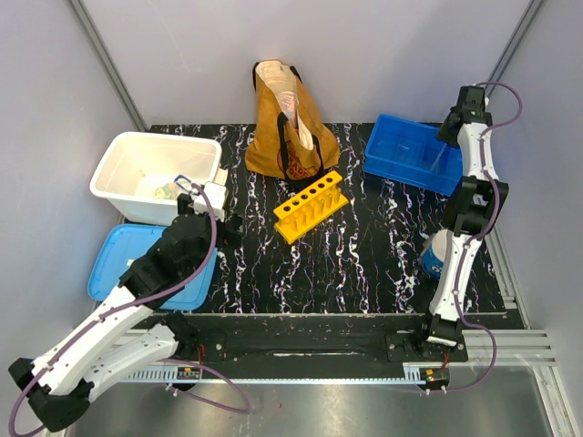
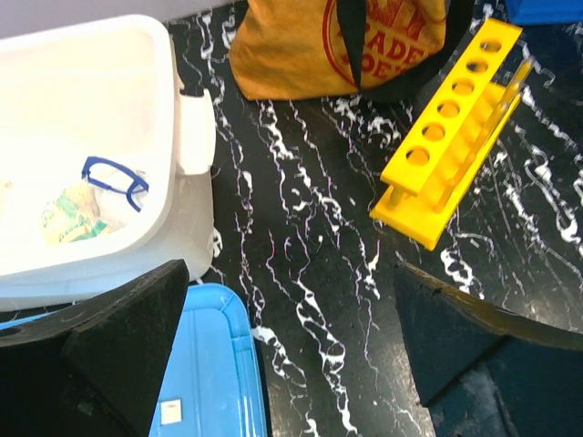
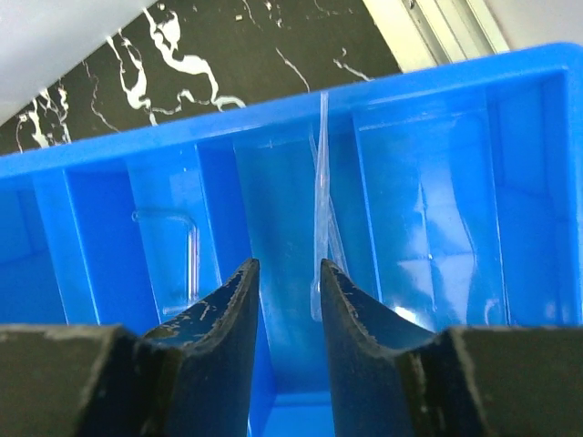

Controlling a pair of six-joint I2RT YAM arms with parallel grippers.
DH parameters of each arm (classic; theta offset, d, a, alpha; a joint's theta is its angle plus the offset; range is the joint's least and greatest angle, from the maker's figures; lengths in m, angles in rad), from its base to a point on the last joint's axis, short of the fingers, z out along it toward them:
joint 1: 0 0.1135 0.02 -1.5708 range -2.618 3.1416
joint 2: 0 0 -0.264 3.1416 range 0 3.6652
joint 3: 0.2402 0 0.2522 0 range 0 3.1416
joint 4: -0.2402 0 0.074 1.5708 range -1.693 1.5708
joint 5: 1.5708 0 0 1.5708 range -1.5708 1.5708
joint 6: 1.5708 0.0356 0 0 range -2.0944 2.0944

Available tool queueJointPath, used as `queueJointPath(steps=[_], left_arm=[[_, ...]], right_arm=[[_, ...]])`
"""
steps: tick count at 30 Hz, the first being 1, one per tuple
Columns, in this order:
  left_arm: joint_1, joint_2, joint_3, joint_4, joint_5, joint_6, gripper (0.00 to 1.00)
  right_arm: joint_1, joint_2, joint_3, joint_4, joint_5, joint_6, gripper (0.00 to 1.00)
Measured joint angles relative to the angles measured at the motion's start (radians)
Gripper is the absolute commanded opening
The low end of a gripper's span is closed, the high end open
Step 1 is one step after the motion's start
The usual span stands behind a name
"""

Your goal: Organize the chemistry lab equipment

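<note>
1. Rack (image 1: 310, 207) stands upright in the middle of the table (image 1: 364, 264), holes up, all six empty. Its long axis runs diagonally, near-left to far-right, with the far end pointing at the blue bin (image 1: 414, 152).
2. The tote (image 1: 287, 127) sits just behind the rack and the white bin (image 1: 155, 173) is off to its left. Apart from both.
3. Left gripper (image 2: 287, 300) hangs over the table's left side, between the blue lid (image 2: 205, 373) and the rack. Jaws spread wide, holding nothing.
4. Right gripper (image 3: 288, 273) is over the blue bin at far right. Jaws are partly open, and the lower end of a clear tube shows in the gap.
5. Clear tube (image 3: 321, 182) leans near-upright against the bin wall. Its lower end is right at the right finger's tip; can't tell if they touch. A second clear tube (image 3: 187, 246) with a bent end is one section to the left.
6. White bin holds blue goggles (image 2: 114, 177).
7. Table is black with white marbling. Plain grey walls (image 1: 182, 55) on three sides, metal rail along the near edge.
</note>
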State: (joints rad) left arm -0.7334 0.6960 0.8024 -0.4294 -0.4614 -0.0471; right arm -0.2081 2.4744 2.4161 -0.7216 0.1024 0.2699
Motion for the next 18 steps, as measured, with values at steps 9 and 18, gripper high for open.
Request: queueJointPath(steps=[9,18], left_arm=[[0.000,0.055,0.019,-0.060,0.001,-0.012,0.99],[0.000,0.013,0.020,-0.065,0.002,-0.025,0.99]], right_arm=[[0.084,-0.177,-0.056,-0.139,-0.001,-0.018,0.46],[0.285,-0.535,-0.417,-0.027,0.105,-0.073,0.48]])
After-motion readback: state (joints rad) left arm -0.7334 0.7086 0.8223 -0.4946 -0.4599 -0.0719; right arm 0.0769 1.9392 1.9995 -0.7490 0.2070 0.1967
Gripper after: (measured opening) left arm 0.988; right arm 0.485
